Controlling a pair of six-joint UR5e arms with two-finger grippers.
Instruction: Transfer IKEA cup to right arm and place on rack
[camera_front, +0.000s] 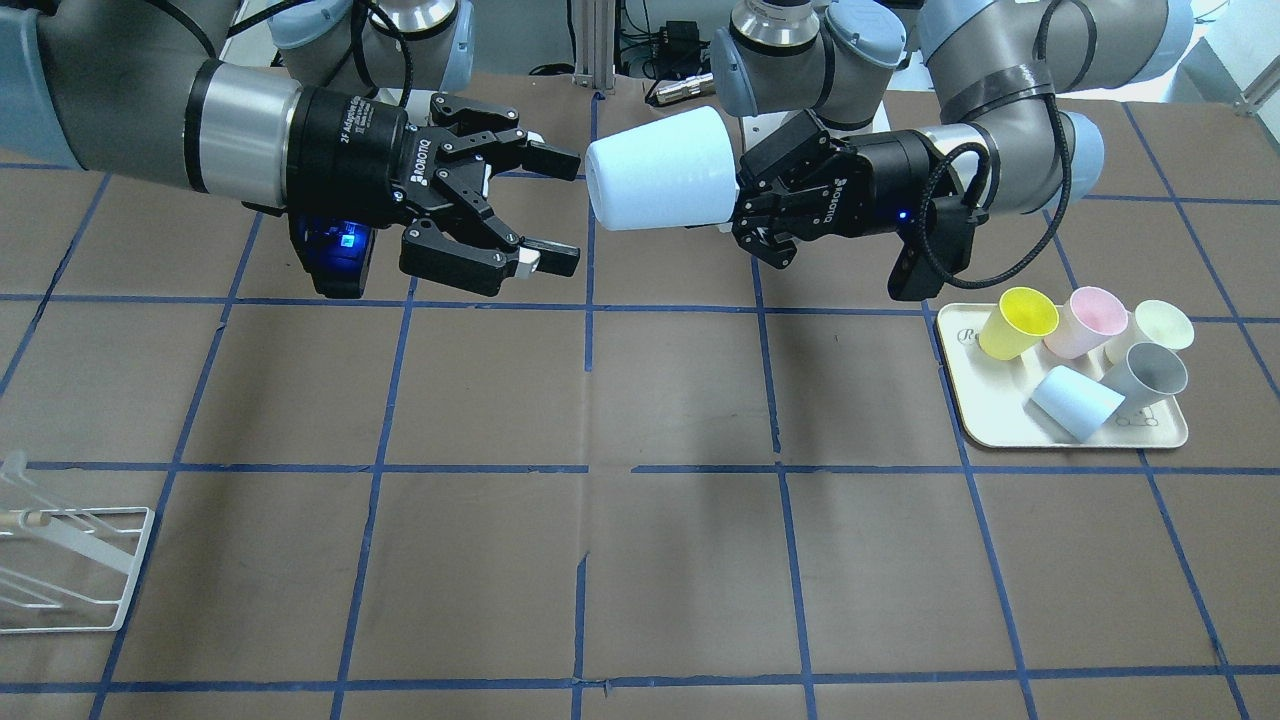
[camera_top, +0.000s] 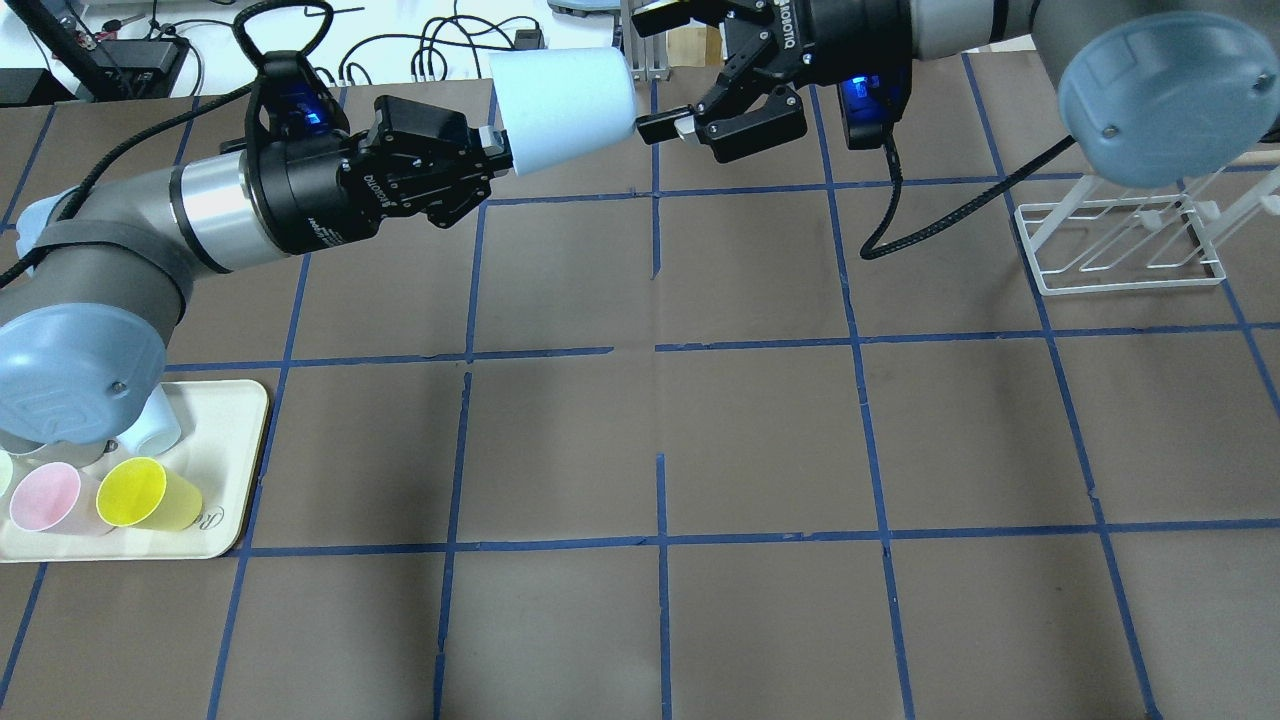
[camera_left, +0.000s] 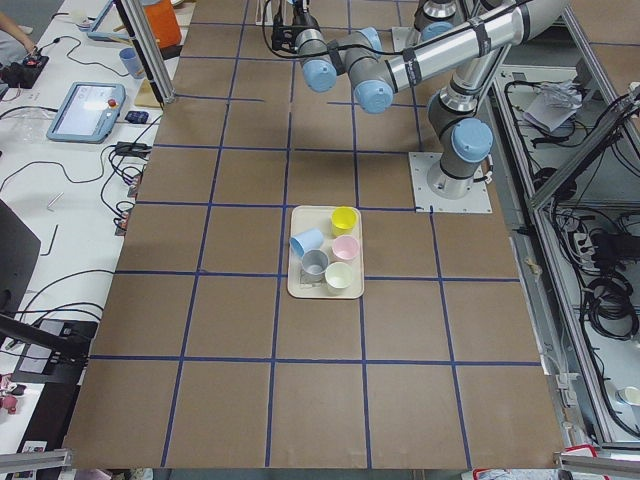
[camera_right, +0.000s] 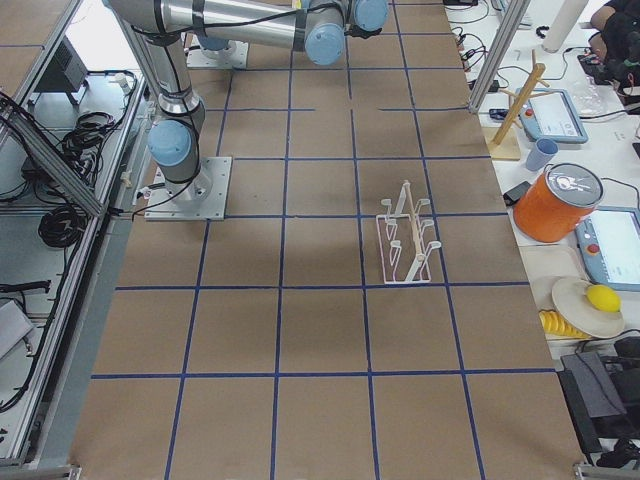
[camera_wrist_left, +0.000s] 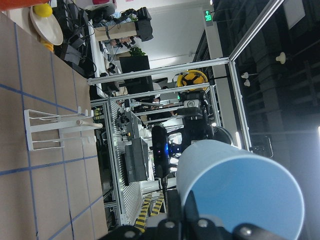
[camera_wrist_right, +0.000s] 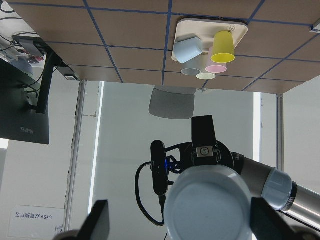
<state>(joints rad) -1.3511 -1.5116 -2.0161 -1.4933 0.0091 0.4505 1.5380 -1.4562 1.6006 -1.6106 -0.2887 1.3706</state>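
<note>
Brown paper tabletop, blue tape grid | left jaws pinching IKEA cup | right jaws spread

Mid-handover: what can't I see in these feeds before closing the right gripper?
- Whether a left gripper finger sits inside the pale blue plastic tumbler: its wall hides that in every view but the left wrist one.
- White wire drying rack: cut by the front-facing view's left edge; overhead, the right arm's blue joint cap covers part.
- Grey plastic cup: overhead, mostly hidden under the left arm's joint cap.
- Side views: right gripper and left one too small or cut off at the top edge.
</note>
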